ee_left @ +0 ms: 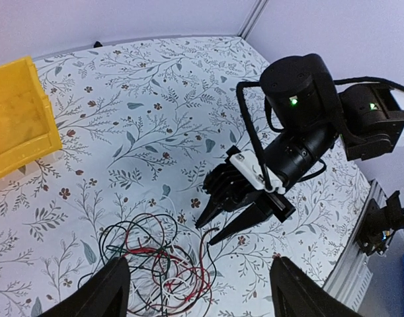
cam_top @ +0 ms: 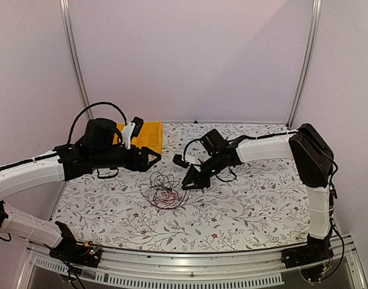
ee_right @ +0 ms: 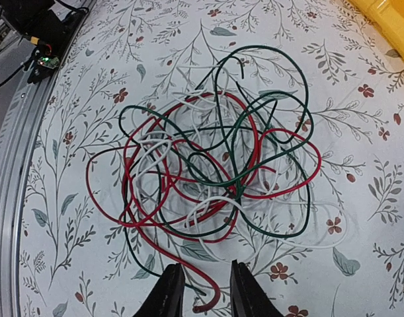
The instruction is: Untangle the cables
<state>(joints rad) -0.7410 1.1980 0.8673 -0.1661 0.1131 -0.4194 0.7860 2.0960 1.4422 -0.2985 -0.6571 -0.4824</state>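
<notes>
— Start on the left. How does the black two-finger left gripper (cam_top: 152, 158) stand?

— Wide apart and holding nothing. Its wrist camera shows one finger (ee_left: 112, 290) at each bottom corner. From above, it hangs just in front of the open yellow plastic bin (cam_top: 144, 135), which sits at the far left of the white flower-printed cloth (cam_top: 250, 205) covering the table.

— And the wires?

— The thin red, dark green and white cables (cam_top: 164, 192) lie in one loose knot on the cloth. They are near the middle of the table, nearer to us than the bin and apart from it. The strands loop over and under each other (ee_right: 215, 172), with a dark green arc at the top of the right wrist view and red loops bulging out on the left side of it.

— Then the right side?

— The black right gripper (cam_top: 188, 183) points down and to the left at the knot's right edge. Its fingers (ee_right: 168, 290) are slightly parted, not clamped. A loose red end lies in the gap between them. I cannot tell whether it touches either finger.
</notes>
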